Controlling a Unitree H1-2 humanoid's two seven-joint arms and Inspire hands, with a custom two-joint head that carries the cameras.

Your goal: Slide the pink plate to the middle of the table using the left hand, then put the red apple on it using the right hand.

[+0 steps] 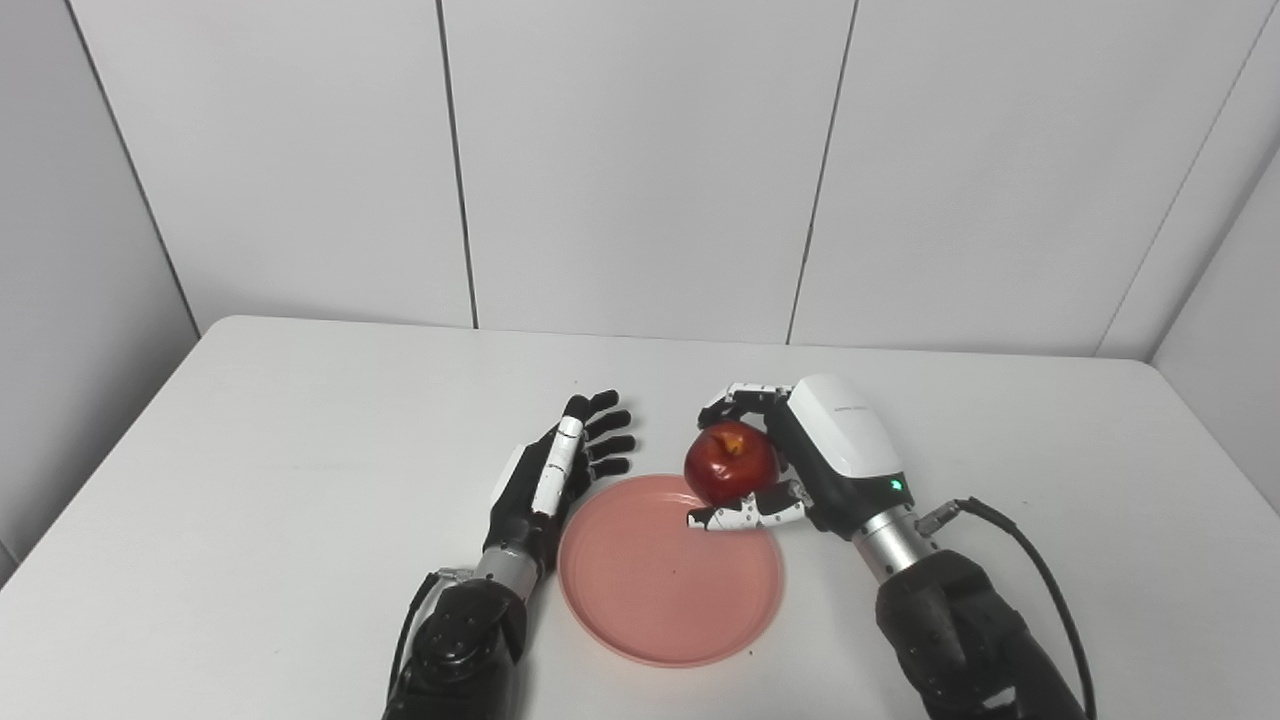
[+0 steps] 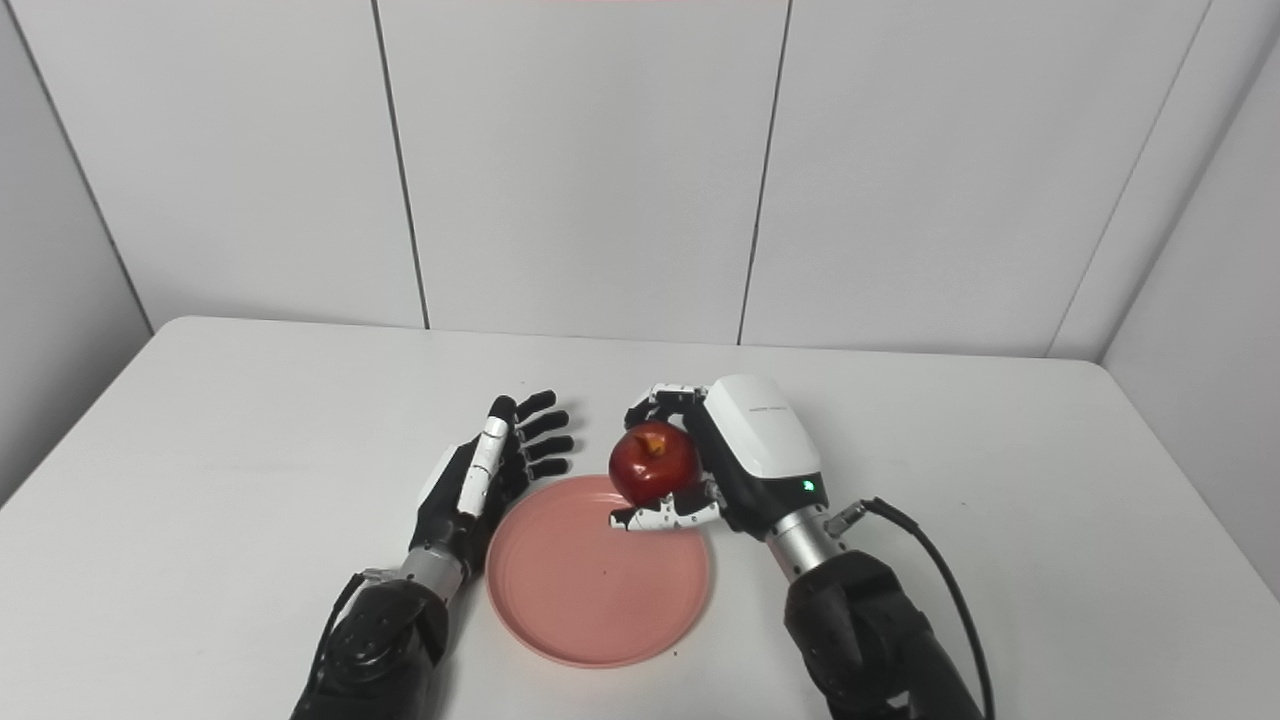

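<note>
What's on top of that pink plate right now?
Nothing rests on the pink plate; its surface looks bare. The red apple, held in the right hand, is over its far edge. That small stretch of rim behind apple and thumb is hidden.

A: The apple [image 1: 730, 462] has a glossy, smooth skin. The plate [image 1: 668, 590]?

B: Matt pink, looks like plastic. The table [image 1: 250, 480] is smooth, matt white, and the right hand [image 1: 800, 455] has a shiny white shell.

Faint print on the right robot hand [image 1: 800, 455] — unreadable.
</note>
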